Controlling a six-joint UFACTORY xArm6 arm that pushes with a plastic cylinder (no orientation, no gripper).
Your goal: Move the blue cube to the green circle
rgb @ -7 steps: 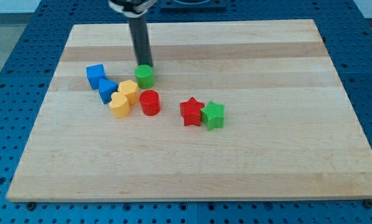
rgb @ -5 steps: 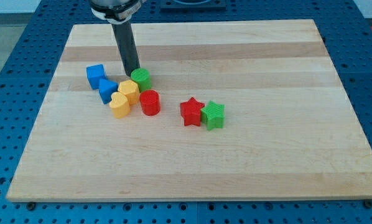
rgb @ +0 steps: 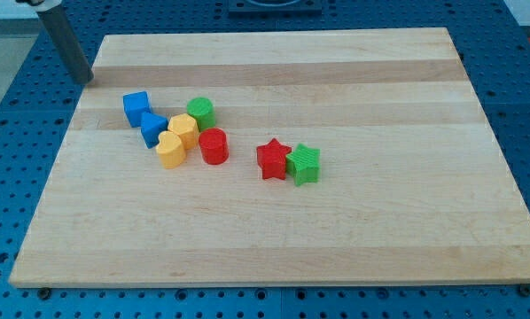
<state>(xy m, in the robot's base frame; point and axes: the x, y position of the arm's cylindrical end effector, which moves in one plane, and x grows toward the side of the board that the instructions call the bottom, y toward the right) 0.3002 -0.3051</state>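
The blue cube [rgb: 136,107] sits at the left of the wooden board [rgb: 336,221]. The green circle [rgb: 201,113], a short green cylinder, stands to its right, a block's width away. Between them lie a second blue block [rgb: 153,129] and a yellow hexagon-like block [rgb: 183,129]. My tip [rgb: 83,80] is near the board's top left edge, up and to the left of the blue cube, touching no block.
A yellow heart [rgb: 169,150] and a red cylinder [rgb: 214,146] lie just below the cluster. A red star [rgb: 273,159] and a green star [rgb: 304,164] touch each other near the board's middle. Blue perforated table surrounds the board.
My tip has moved from beside the green circle far to the view's left, out to the board's top left edge. The green circle shifted slightly left earlier; the blocks now rest still.
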